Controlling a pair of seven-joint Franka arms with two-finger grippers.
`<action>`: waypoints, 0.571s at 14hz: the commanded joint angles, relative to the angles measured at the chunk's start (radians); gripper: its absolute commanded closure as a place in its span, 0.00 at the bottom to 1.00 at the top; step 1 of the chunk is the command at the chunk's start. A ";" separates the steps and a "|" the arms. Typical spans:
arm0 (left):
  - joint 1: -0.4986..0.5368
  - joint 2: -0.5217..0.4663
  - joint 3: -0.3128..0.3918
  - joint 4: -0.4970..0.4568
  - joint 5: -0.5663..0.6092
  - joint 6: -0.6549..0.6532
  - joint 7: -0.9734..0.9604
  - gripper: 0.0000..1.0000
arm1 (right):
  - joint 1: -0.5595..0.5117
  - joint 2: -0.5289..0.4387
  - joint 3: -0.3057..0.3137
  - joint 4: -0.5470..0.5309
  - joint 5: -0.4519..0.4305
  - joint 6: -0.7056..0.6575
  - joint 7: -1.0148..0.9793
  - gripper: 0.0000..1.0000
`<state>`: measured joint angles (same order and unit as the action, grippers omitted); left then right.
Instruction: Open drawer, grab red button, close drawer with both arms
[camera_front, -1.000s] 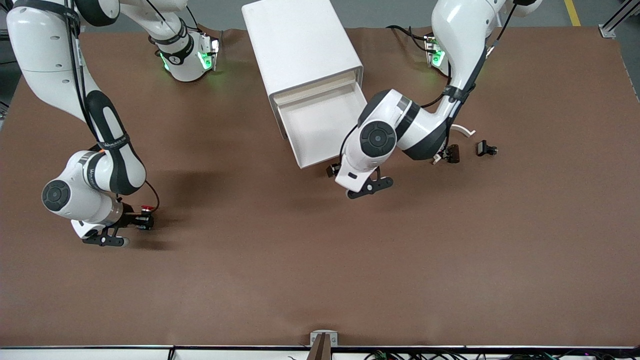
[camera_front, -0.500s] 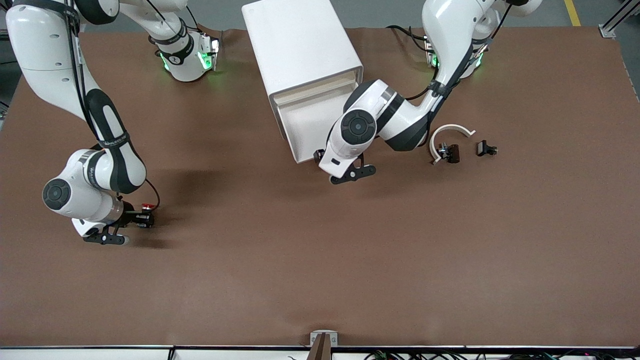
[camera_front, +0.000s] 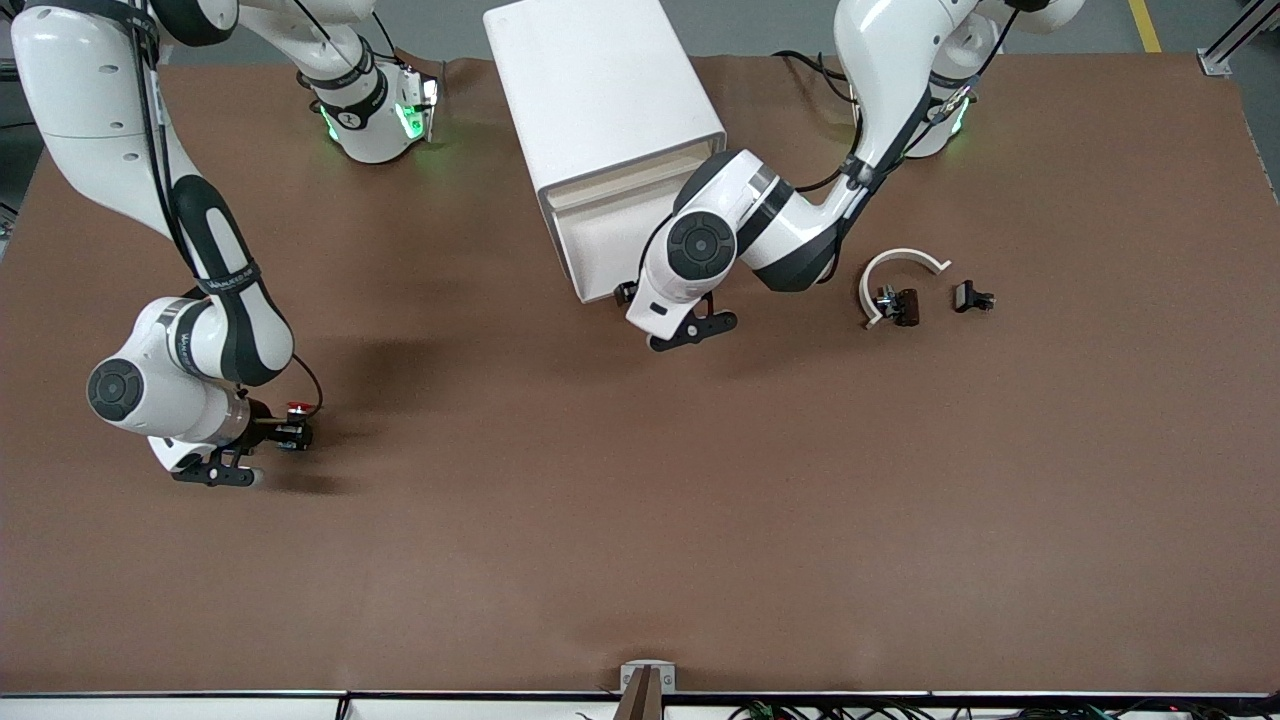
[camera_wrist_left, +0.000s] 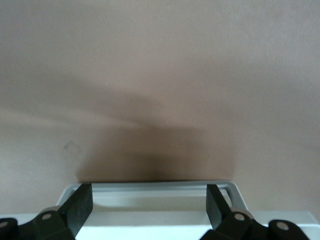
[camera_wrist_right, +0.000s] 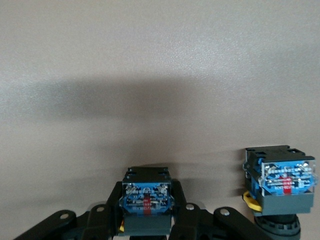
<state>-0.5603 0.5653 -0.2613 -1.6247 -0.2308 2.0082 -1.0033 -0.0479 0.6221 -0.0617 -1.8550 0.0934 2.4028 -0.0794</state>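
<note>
The white cabinet (camera_front: 600, 90) stands at the table's back edge, between the two arm bases. Its lowest drawer (camera_front: 600, 245) sticks out partway and nothing shows on the visible part of its floor. My left gripper (camera_front: 627, 294) is against the drawer's front, open. In the left wrist view the left gripper (camera_wrist_left: 148, 200) has its fingers (camera_wrist_left: 80, 202) wide apart over the drawer's front rim (camera_wrist_left: 150, 189). My right gripper (camera_front: 296, 436) is over bare table toward the right arm's end, shut on the button (camera_front: 297, 408), whose red cap shows. In the right wrist view the right gripper (camera_wrist_right: 147, 212) clamps the button's blue-and-black base (camera_wrist_right: 146, 197).
A second, similar button (camera_wrist_right: 280, 182) with a yellow part showing is beside the held one; its cap is hidden. Toward the left arm's end lie a white curved piece (camera_front: 900, 262) and two small black parts (camera_front: 903, 306), (camera_front: 972, 297). Brown table surface spreads toward the front camera.
The left arm has swung toward the cabinet with its gripper at the drawer's front, and the drawer now sticks out less. The right gripper has shifted slightly with the button.
</note>
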 joint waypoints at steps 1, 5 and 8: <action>0.005 -0.016 -0.018 -0.014 -0.071 -0.038 -0.014 0.00 | -0.019 -0.032 0.006 -0.030 -0.011 0.002 0.006 0.65; 0.002 -0.016 -0.021 -0.015 -0.140 -0.080 -0.014 0.00 | -0.026 -0.031 0.006 -0.003 -0.011 -0.008 0.003 0.00; 0.003 -0.001 -0.045 -0.015 -0.163 -0.085 -0.032 0.00 | -0.021 -0.035 0.006 0.069 -0.015 -0.083 0.000 0.00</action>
<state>-0.5612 0.5659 -0.2855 -1.6300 -0.3711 1.9343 -1.0068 -0.0614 0.6086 -0.0640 -1.8270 0.0932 2.3864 -0.0795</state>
